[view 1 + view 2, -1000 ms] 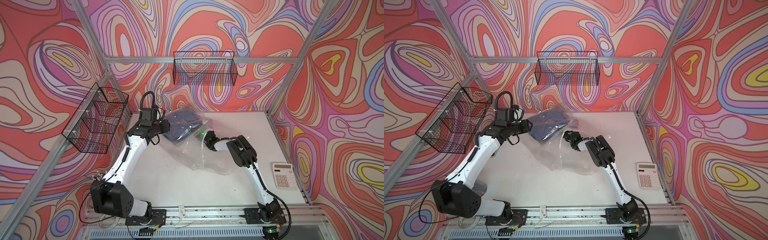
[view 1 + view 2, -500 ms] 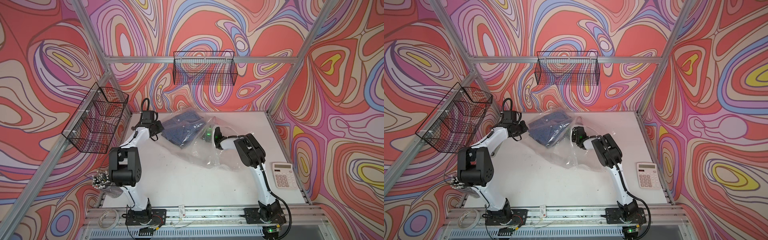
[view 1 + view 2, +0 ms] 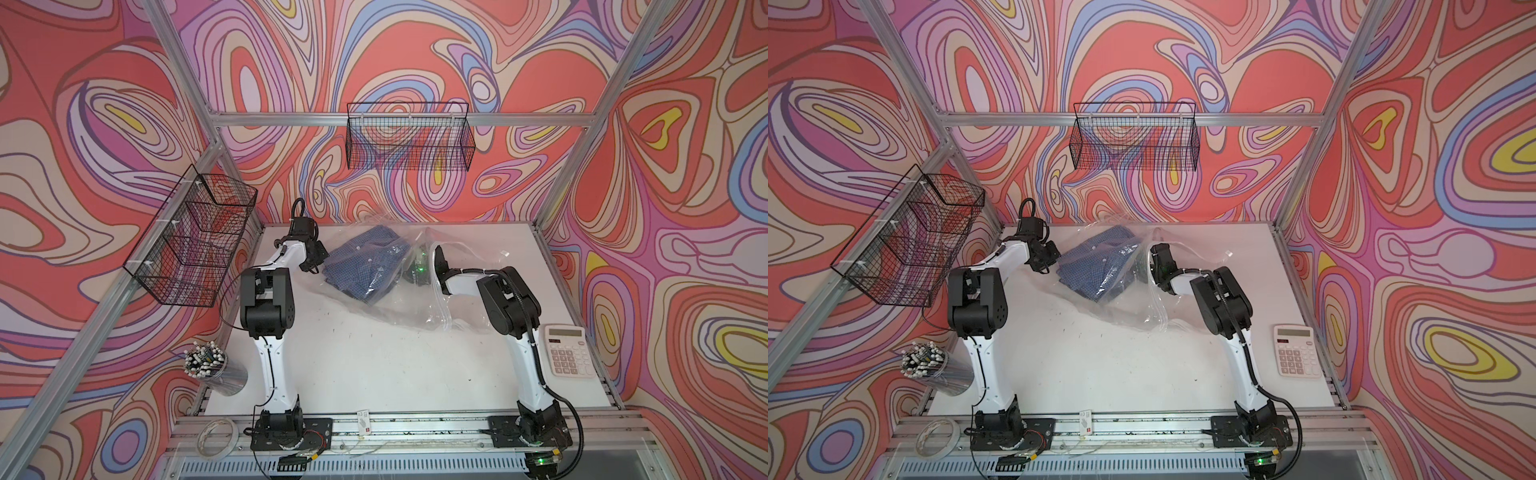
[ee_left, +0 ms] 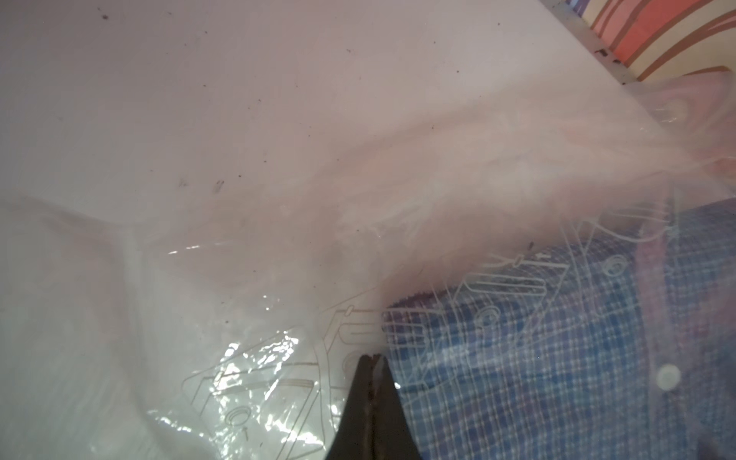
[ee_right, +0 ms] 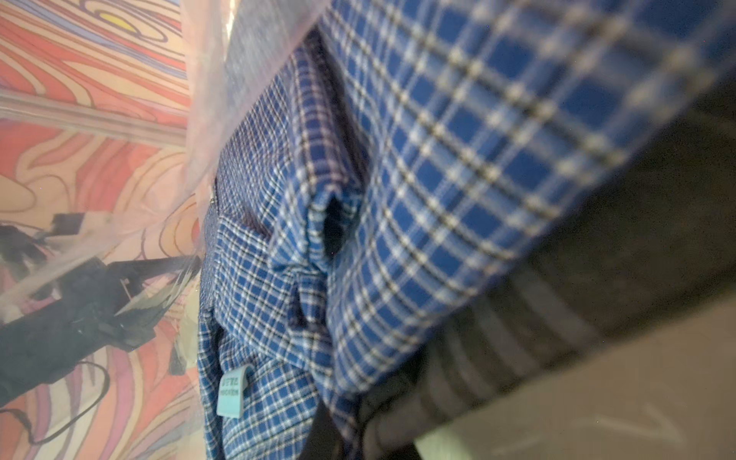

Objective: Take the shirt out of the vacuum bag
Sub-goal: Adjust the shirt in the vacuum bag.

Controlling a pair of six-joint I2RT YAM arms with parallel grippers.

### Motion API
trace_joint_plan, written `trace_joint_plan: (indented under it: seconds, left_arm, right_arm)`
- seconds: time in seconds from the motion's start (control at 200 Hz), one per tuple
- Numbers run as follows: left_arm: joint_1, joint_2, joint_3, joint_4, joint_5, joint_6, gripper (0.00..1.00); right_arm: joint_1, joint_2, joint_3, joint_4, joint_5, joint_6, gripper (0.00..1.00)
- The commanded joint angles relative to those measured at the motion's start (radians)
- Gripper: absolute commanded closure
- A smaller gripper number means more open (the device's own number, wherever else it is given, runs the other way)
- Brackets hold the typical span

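Left wrist view: left gripper (image 4: 372, 358) pinched shut on crinkly clear vacuum bag (image 4: 255, 358) at far centre of table (image 3: 374, 374), folded blue plaid shirt (image 4: 557, 358) inside, right gripper (image 3: 409, 272) clamping its right edge.

Around you, the walls (image 3: 415, 62) carry swirling bands of red, pink, lilac, blue and yellow, edged by an aluminium frame (image 3: 291, 119). A black wire basket (image 3: 409, 143) hangs on the back wall, and another (image 3: 195, 245) on the side. The white worktop (image 3: 374, 365) is evenly lit and speckled with dark marks.
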Motion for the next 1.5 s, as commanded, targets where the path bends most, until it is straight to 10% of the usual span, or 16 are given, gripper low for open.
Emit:
trace_joint_plan:
  seconds: [0.0, 0.691, 1.497]
  left_arm:
    - [0.014, 0.035, 0.007, -0.100, -0.046, -0.007, 1.00]
    - [0.059, 0.155, 0.114, -0.241, 0.026, -0.006, 1.00]
    - [0.067, 0.101, 0.030, -0.182, 0.042, 0.012, 1.00]
  right_arm:
    - [-0.010, 0.002, 0.020, -0.121, -0.038, -0.044, 1.00]
    - [-0.086, -0.121, -0.005, -0.388, -0.049, -0.198, 1.00]
    - [-0.438, -0.668, -0.530, -0.788, 0.049, -0.433, 1.00]
